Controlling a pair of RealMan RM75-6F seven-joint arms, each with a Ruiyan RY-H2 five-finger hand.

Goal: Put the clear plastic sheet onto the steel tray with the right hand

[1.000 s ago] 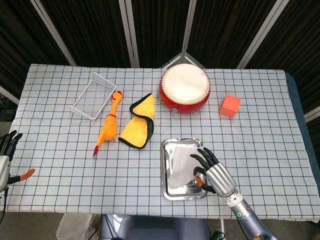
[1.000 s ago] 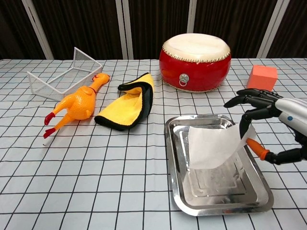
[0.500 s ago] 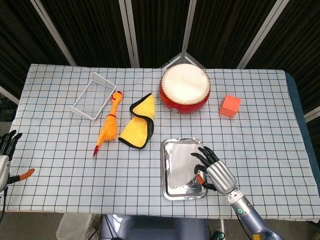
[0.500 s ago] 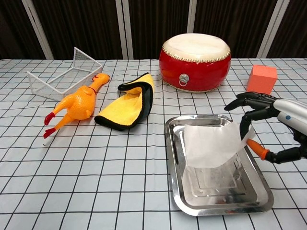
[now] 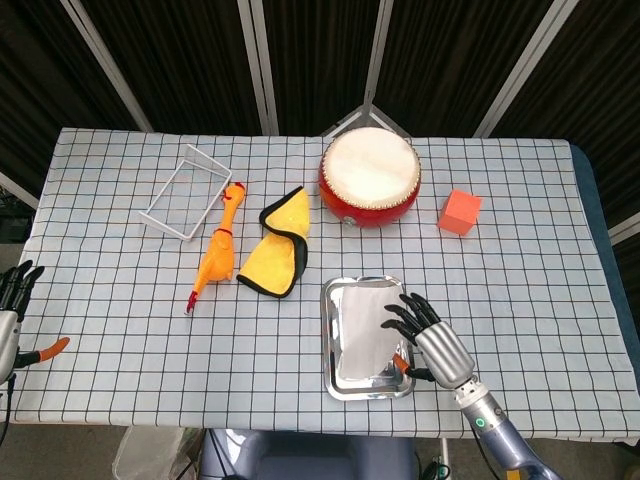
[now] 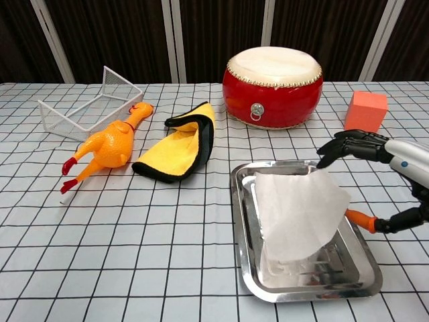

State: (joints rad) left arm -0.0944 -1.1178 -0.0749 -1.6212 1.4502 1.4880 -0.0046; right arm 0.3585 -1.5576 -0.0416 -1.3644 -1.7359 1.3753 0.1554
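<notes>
The steel tray [image 5: 328, 340] sits near the table's front edge, right of centre; in the chest view its rim [image 6: 240, 221] is low and shiny. The clear plastic sheet [image 5: 362, 325] lies draped across the tray, its right side [image 6: 295, 211] still bulging up off the tray floor. My right hand [image 5: 435, 340] hovers at the tray's right rim with fingers spread. In the chest view the fingertips [image 6: 335, 144] are lifted off the sheet and the orange-tipped thumb sits just beside its right edge. My left hand [image 5: 12, 305] hangs at the far left edge, fingers apart, holding nothing.
A red drum [image 5: 369, 176] stands behind the tray, an orange cube [image 5: 460, 211] to its right. A yellow cloth [image 5: 275, 255], a rubber chicken [image 5: 218, 250] and a white wire basket [image 5: 186, 191] lie to the left.
The right hand's fingers lifted off the sheet and let it go. The sheet sank and spread over the tray. The hand drew slightly back to the right. The left hand stayed still.
</notes>
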